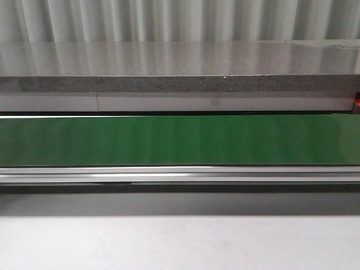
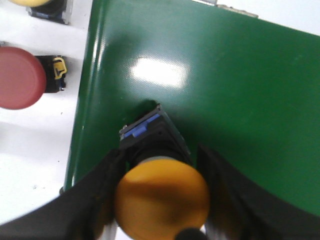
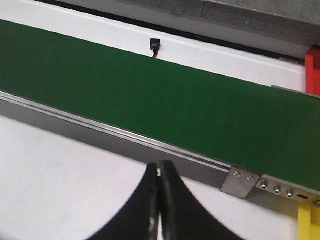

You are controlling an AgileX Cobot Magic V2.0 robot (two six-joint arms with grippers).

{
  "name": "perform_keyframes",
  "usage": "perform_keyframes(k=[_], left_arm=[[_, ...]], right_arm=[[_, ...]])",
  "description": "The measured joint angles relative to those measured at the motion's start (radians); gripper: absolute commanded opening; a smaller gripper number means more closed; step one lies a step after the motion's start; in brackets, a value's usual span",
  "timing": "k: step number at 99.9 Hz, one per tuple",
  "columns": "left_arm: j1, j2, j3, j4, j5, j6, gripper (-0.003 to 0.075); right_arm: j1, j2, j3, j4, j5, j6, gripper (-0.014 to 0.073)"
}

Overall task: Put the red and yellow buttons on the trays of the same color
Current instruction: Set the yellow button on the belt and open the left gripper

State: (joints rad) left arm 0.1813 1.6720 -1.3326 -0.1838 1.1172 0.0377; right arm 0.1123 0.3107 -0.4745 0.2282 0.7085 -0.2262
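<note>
A yellow button (image 2: pixel 162 202) with a black base and a blue tab stands at the near edge of the green belt (image 2: pixel 225 90). My left gripper (image 2: pixel 160 154) has a black finger against each side of it and is shut on it. On the white table beside the belt lie a red button (image 2: pixel 17 77) and the edge of another yellow button (image 2: pixel 35 2). My right gripper (image 3: pixel 160 167) is shut and holds nothing, over the white table just short of the belt's metal rail (image 3: pixel 125 135). A red tray edge (image 3: pixel 313 70) and a yellow tray strip (image 3: pixel 306 222) show at that view's border.
The front view shows only the green belt (image 1: pixel 180 139), its aluminium rail (image 1: pixel 180 173), a grey stone ledge (image 1: pixel 180 73) behind and the white table (image 1: pixel 180 242) in front; neither arm appears there. A small black sensor (image 3: pixel 155 46) sits beyond the belt.
</note>
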Motion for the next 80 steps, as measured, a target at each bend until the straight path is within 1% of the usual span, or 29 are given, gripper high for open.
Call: perform_keyframes(k=[1, 3, 8, 15, 24, 36, 44, 54, 66, 80], left_arm=[[0.0, -0.001, -0.002, 0.0, 0.0, 0.0, 0.041], [0.0, 0.002, -0.006, 0.0, 0.002, 0.0, 0.0437], [0.0, 0.004, -0.014, -0.004, 0.004, 0.0, 0.0533], [0.0, 0.004, -0.029, -0.016, 0.006, 0.0, 0.0597], [0.0, 0.004, -0.052, -0.039, 0.01, 0.0, 0.0595], [0.0, 0.004, -0.099, -0.059, 0.014, 0.0, 0.0571], [0.0, -0.003, -0.117, -0.057, 0.022, -0.003, 0.0565], [0.005, -0.021, -0.123, -0.029, 0.05, -0.038, 0.0565], [0.044, -0.031, -0.125, 0.033, 0.099, -0.062, 0.0565], [0.116, -0.032, -0.123, 0.078, 0.113, -0.071, 0.0565]], right_arm=[[0.0, 0.0, 0.0, 0.0, 0.0, 0.0, -0.0067], [0.0, 0.0, 0.0, 0.0, 0.0, 0.0, -0.0067], [0.0, 0.0, 0.0, 0.0, 0.0, 0.0, -0.0067], [0.0, 0.0, 0.0, 0.0, 0.0, 0.0, -0.0067], [0.0, 0.0, 0.0, 0.0, 0.0, 0.0, -0.0067], [0.0, 0.0, 0.0, 0.0, 0.0, 0.0, -0.0067], [0.0, 0.0, 0.0, 0.0, 0.0, 0.0, -0.0067], [0.0, 0.0, 0.0, 0.0, 0.0, 0.0, -0.0067], [0.0, 0.0, 0.0, 0.0, 0.0, 0.0, -0.0067], [0.0, 0.0, 0.0, 0.0, 0.0, 0.0, -0.0067]])
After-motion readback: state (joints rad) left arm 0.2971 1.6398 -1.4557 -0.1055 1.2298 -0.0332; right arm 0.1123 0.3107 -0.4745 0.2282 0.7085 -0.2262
